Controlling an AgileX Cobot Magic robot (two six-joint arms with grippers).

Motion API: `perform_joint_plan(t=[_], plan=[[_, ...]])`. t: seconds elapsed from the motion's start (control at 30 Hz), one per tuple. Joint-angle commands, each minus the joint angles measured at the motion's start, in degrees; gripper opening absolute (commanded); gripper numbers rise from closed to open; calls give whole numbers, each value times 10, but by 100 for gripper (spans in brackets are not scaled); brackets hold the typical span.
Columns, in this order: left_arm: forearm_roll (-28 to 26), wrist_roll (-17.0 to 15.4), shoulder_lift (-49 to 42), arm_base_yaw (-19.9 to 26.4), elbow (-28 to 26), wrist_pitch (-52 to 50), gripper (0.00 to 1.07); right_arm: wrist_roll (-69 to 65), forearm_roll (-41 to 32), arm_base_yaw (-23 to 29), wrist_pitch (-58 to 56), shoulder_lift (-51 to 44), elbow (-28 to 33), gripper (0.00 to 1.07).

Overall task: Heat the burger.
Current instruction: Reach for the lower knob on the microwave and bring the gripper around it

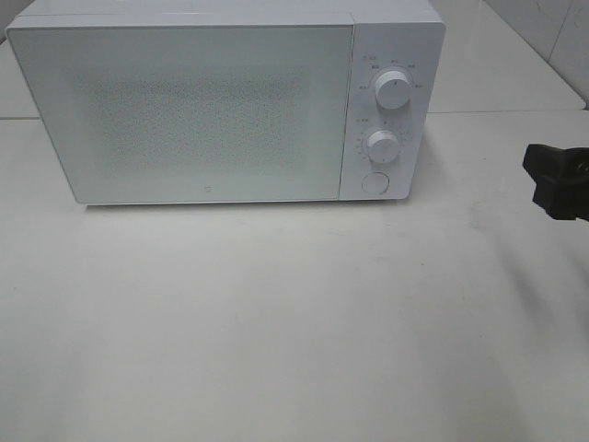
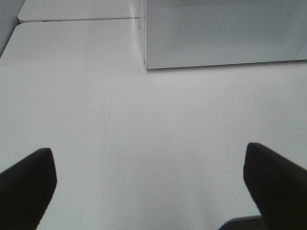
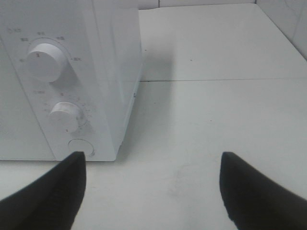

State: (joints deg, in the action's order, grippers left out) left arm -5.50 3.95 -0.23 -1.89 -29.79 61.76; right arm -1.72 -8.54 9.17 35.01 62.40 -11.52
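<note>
One microwave (image 1: 225,101) | door (image 1: 184,115) shut | dial (image 1: 393,88) lettering unreadably small

My left gripper (image 2: 148,151): jaws spread wide, left fingers (image 2: 29,187) dark and blunt, well apart, tips about level, touching nothing. It's aimed forward and tilted down, hanging in the air. My right gripper (image 3: 152,155): jaws wide too, a bit less spread, right fingers (image 3: 256,191) dark, tapered, well apart, tips level, touching nothing, also tilted forward and down. High camera: only a black chunk of my right arm (image 1: 555,180) pokes in at the right edge, about mid-height; can't tell the jaws from there.
</note>
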Motion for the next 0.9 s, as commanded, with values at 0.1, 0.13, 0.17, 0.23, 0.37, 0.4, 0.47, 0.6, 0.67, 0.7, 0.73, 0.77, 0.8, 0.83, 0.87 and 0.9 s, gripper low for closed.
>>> perform_joint_plan(t=[0.1, 0.13, 0.17, 0.23, 0.37, 0.4, 0.47, 0.6, 0.67, 0.7, 0.73, 0.77, 0.8, 0.83, 0.87, 0.9], plan=[[-1, -2, -13, 2, 1, -2, 98, 24, -64, 26, 49, 28, 17, 75], [-1, -2, -13, 2, 1, -2, 98, 40, -86, 55, 66, 40, 23, 75], [-1, -2, -13, 2, 1, -2, 98, 40, -86, 55, 66, 40, 23, 75], [-1, -2, -13, 2, 1, -2, 98, 76, -134, 110, 96, 66, 26, 75], [-1, -2, -13, 2, 1, -2, 98, 114, -183, 167, 131, 101, 26, 75], [-1, -2, -13, 2, 1, -2, 98, 136, -224, 207, 163, 123, 26, 75], [-1, -2, -13, 2, 1, -2, 98, 144, -244, 230, 182, 135, 25, 75], [-1, -2, -13, 2, 1, -2, 98, 158, -319, 327, 257, 190, 19, 75], [-1, -2, -13, 2, 1, -2, 98, 163, -347, 358, 261, 212, 5, 75], [-1, -2, -13, 2, 1, -2, 98, 163, -347, 358, 261, 212, 5, 75], [-1, -2, -13, 2, 1, -2, 98, 167, -358, 370, 261, 221, -4, 75], [-1, -2, -13, 2, 1, -2, 98, 179, -374, 388, 262, 240, -21, 75], [-1, -2, -13, 2, 1, -2, 98, 179, -374, 388, 262, 240, -21, 75], [-1, -2, -13, 2, 1, -2, 98, 182, -382, 395, 262, 251, -30, 75], [-1, -2, -13, 2, 1, -2, 98, 182, -391, 404, 266, 269, -43, 75], [-1, -2, -13, 2, 1, -2, 98, 182, -391, 404, 266, 269, -43, 75]])
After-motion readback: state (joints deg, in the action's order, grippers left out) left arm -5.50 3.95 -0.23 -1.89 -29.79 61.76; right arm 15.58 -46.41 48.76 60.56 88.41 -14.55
